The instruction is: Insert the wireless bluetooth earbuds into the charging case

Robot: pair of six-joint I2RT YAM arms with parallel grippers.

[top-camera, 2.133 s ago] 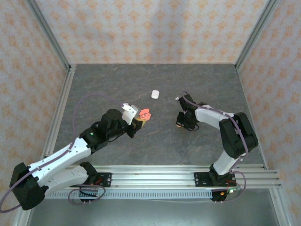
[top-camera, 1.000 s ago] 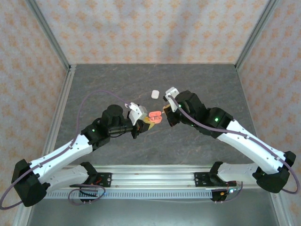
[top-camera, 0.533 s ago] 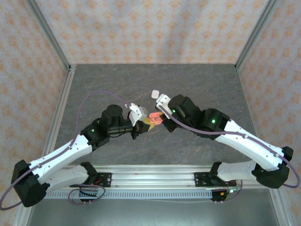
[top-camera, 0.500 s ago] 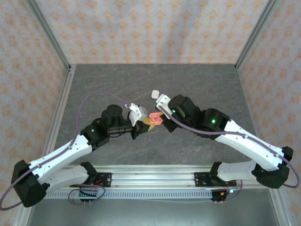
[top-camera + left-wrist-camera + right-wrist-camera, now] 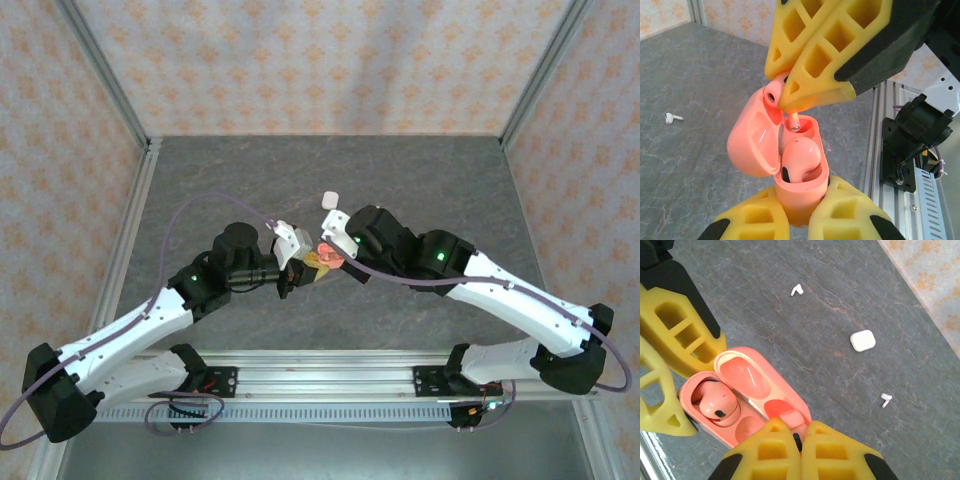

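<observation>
Wireless bluetooth earbuds of the pink pair are both at the pink charging case (image 5: 324, 256). From the top camera, the case is held mid-table where the left gripper (image 5: 308, 266) and right gripper (image 5: 335, 250) meet. A closed white case (image 5: 329, 200) lies on the grey table (image 5: 220, 180) just behind them. In the left wrist view, the left gripper's yellow fingers (image 5: 757, 217) are clamped on the base of the case, its lid hinged open to the left. The seated pink earbud (image 5: 799, 154) fills the nearer socket. The right gripper's fingers are pressed together on the held pink earbud (image 5: 773, 94), whose stem tip points down into the other socket. A white earbud (image 5: 671, 118) lies on the table well to the left. In the right wrist view, the right gripper's fingers pinch the held earbud over the open case. One white earbud lies beyond the case and a second lies to the right, near the white case.
</observation>
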